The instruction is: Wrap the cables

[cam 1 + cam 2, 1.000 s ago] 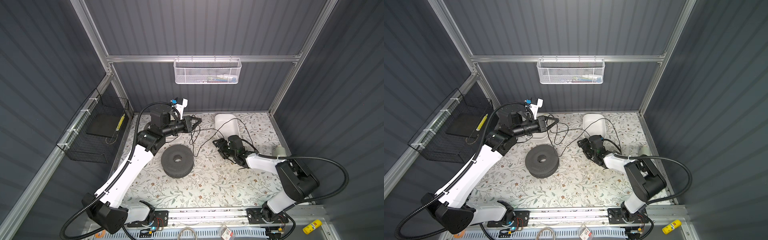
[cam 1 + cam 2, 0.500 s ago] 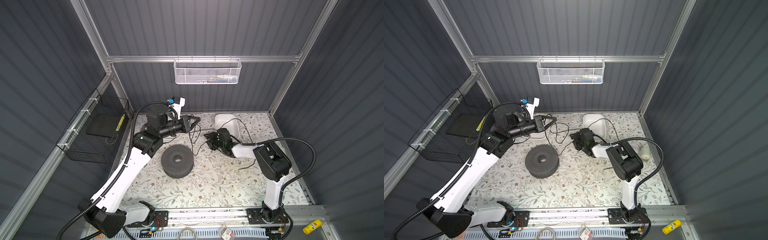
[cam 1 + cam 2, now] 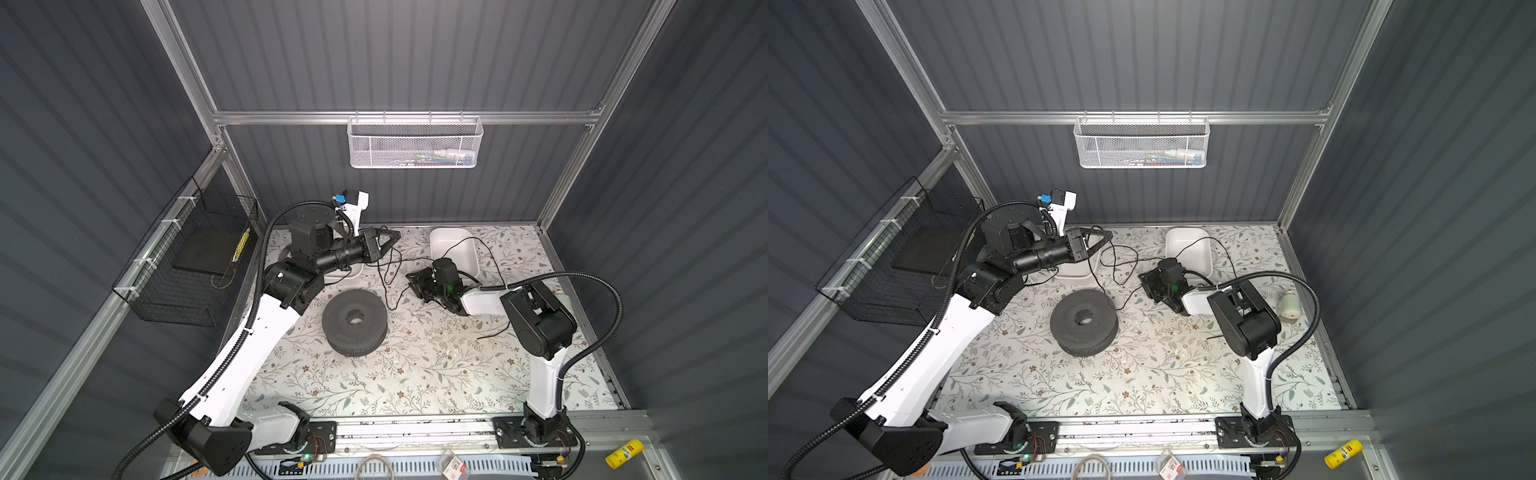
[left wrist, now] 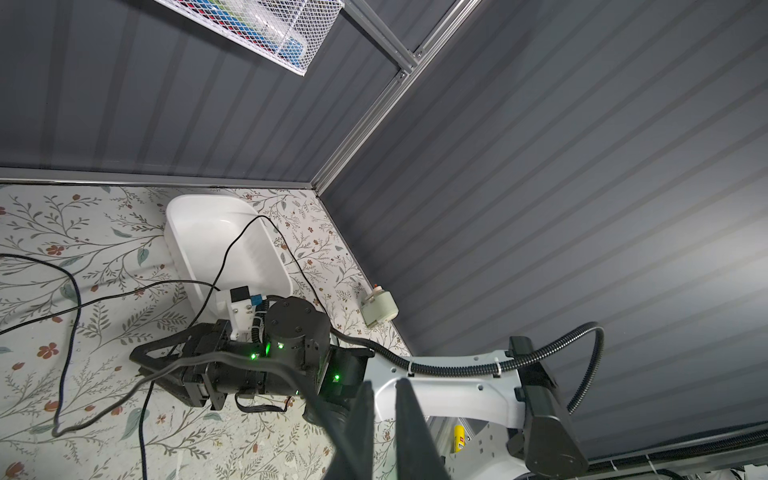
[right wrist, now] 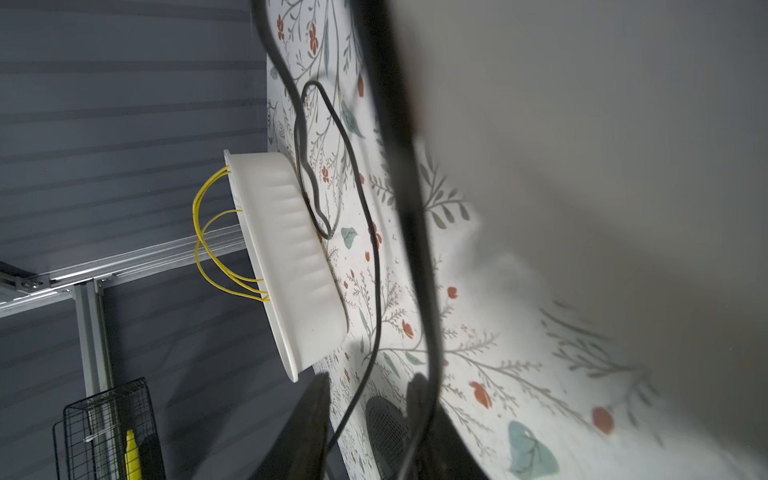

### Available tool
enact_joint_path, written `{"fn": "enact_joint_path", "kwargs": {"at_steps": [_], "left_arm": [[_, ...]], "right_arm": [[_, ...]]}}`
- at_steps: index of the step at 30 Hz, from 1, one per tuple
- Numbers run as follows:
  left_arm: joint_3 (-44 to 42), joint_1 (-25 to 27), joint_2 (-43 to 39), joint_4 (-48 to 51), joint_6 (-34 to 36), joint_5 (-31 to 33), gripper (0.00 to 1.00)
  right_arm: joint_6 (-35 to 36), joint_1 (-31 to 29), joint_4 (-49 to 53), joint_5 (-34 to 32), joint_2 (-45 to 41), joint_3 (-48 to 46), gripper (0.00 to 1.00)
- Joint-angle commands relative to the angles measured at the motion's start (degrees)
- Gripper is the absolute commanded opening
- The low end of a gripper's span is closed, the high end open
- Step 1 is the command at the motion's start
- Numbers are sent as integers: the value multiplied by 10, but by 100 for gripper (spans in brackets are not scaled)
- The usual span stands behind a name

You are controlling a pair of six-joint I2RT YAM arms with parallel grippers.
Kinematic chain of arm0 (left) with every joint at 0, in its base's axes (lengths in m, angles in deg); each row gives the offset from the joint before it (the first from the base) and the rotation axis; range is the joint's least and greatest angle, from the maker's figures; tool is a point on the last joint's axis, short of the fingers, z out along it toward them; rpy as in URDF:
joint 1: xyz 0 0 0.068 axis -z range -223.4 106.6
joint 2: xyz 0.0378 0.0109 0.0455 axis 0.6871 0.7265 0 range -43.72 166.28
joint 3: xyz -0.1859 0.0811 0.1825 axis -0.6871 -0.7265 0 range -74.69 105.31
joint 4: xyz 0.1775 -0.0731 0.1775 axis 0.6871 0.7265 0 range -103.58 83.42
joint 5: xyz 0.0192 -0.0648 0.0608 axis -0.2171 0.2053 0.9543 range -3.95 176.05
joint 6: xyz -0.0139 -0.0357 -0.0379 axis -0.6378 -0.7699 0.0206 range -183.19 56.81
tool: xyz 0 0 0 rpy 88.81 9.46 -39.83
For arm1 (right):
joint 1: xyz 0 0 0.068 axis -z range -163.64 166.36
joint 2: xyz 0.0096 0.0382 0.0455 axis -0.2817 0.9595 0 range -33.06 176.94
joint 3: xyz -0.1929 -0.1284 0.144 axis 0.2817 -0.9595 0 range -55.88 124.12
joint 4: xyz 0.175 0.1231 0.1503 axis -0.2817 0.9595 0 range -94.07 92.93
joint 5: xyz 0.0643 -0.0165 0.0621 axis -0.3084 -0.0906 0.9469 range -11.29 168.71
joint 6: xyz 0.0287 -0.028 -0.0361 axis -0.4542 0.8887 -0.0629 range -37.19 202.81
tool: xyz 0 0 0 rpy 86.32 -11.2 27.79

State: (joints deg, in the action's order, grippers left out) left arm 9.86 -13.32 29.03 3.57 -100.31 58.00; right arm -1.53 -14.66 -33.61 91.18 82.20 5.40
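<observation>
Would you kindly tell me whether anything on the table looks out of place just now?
Yes: the black cable sprawls in loose loops across the table, and one stretch arches over the back-right white bin rather than lying coiled. Nothing looks spilled or damaged.

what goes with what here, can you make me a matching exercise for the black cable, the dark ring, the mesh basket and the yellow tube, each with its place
Things
A. black cable
B. dark ring
C. mesh basket
D. yellow tube

Places
1. hung on the back rail
2. front right, off the floral mat
3. looped over a white tub
4. flat on the middle of the mat

Pairs: A-3, B-4, C-1, D-2
</observation>
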Motion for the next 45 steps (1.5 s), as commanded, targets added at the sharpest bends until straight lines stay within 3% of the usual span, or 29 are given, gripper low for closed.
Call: {"fn": "enact_joint_path", "kwargs": {"at_steps": [1, 4, 7, 13, 18, 22, 24, 29, 32, 37, 41, 45], "left_arm": [[23, 5, -9, 0, 4, 0, 13], [26, 4, -8, -1, 5, 1, 13], [26, 5, -8, 1, 5, 1, 13], [19, 5, -4, -2, 12, 2, 13], [-9, 5, 1, -21, 7, -9, 14], [-89, 32, -6, -92, -26, -20, 18], [-132, 74, -19, -113, -36, 41, 20], [-214, 195, -17, -139, -27, 199, 53], [-248, 232, -17, -140, -27, 264, 68], [-254, 243, -40, -74, 6, 315, 98], [-215, 243, -40, 2, 45, 359, 99], [-161, 240, -2, 55, 93, 413, 97]], "right_arm": [[1, -5, 12, 13, 13, 18, 28], [1, -6, 12, 17, 15, 23, 26], [3, -5, 1, 13, 3, 9, 13], [49, 10, 1, 7, -98, -62, 0], [120, 47, 56, -17, -259, -157, 0], [210, 103, 190, -42, -436, -226, 0], [261, 139, 266, -37, -524, -246, 0], [366, 239, 430, -24, -680, -281, 0], [423, 282, 485, -4, -688, -281, 0], [458, 299, 464, -17, -645, -291, 0], [491, 299, 445, -13, -546, -249, 0], [512, 299, 421, -1, -440, -199, 12]]}}
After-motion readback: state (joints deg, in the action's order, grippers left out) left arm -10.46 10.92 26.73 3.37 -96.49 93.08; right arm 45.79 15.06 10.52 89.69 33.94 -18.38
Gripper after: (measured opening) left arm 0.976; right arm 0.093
